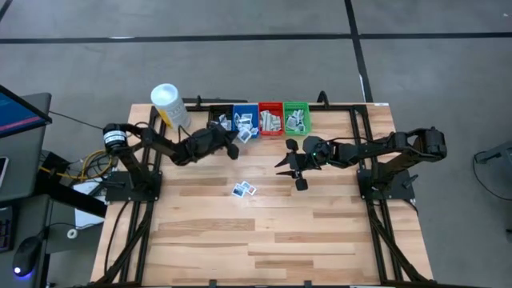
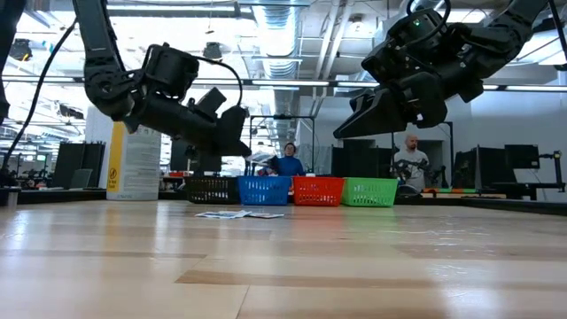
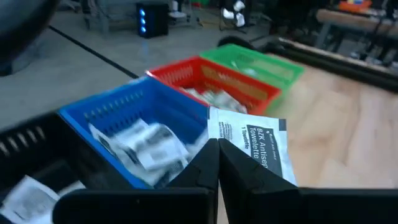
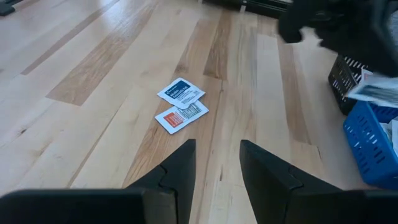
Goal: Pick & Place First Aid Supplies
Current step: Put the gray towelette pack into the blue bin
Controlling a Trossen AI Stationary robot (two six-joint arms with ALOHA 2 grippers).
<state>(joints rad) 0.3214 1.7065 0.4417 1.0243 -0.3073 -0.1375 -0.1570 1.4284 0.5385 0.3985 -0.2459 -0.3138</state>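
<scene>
Over the blue bin [image 3: 134,109], left hand [image 3: 217,149] pinches a packet [image 3: 255,140].

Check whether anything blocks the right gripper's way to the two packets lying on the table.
Nothing visible does. The right gripper, jaws open, faces the two small flat packets across bare wooden tabletop; the bins sit off to one side.

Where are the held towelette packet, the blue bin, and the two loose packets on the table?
towelette packet [image 3: 258,142]: left wrist view, printed face.
blue bin [image 3: 134,107]: left wrist view, near wall.
loose packets [image 4: 181,104]: right wrist view, where both meet.
</scene>
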